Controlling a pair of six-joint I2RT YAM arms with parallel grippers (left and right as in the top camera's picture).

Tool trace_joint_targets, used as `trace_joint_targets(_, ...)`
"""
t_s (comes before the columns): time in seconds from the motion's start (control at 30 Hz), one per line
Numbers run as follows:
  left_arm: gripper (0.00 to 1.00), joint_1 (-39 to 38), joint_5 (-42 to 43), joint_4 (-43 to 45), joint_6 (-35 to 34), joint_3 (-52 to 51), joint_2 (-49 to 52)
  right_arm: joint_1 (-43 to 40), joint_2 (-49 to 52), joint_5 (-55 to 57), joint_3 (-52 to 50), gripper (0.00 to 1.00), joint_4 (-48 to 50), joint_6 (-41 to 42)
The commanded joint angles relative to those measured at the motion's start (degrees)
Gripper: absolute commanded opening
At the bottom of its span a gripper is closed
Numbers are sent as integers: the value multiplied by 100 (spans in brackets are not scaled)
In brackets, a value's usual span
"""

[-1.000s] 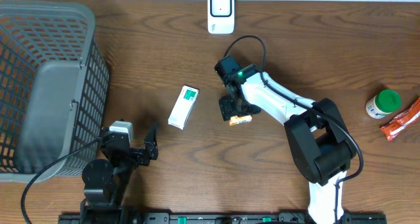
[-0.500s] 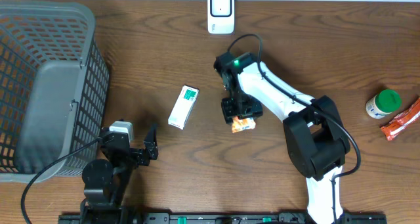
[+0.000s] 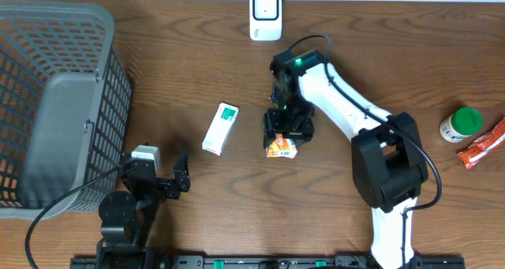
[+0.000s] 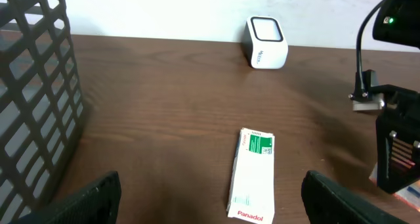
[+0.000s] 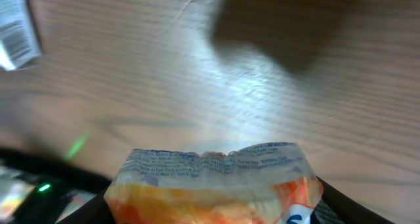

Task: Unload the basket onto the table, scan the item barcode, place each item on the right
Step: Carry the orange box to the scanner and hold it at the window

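Right gripper: clenched on the orange packet, over the middle of the desk.
Scanner: at the far edge, well apart from the packet, almost straight beyond it.
Nearer arm: the right one, clearly.
Left gripper: released, empty, at the near-left corner.
Next move, I'd guess: carry the packet away toward the scanner's window.
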Motion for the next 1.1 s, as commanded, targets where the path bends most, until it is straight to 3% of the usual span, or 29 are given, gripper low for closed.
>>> trace_joint_targets(0.0,87,13,68,0,-9,-11,-20,-90,-15,-684,74,64,-50,85)
trace_joint_targets(0.2,87,13,70,0,-9,-11,-20,-87,-15,-507,74,62,267,118)
trace_joint_targets(0.53,87,13,70,-2,-9,-11,-20,-448,-15,-398,614,57,2214,26)
trace_joint_targets(1.07,87,13,70,-2,-9,-11,-20,-688,326,979,796,56,5932,-160)
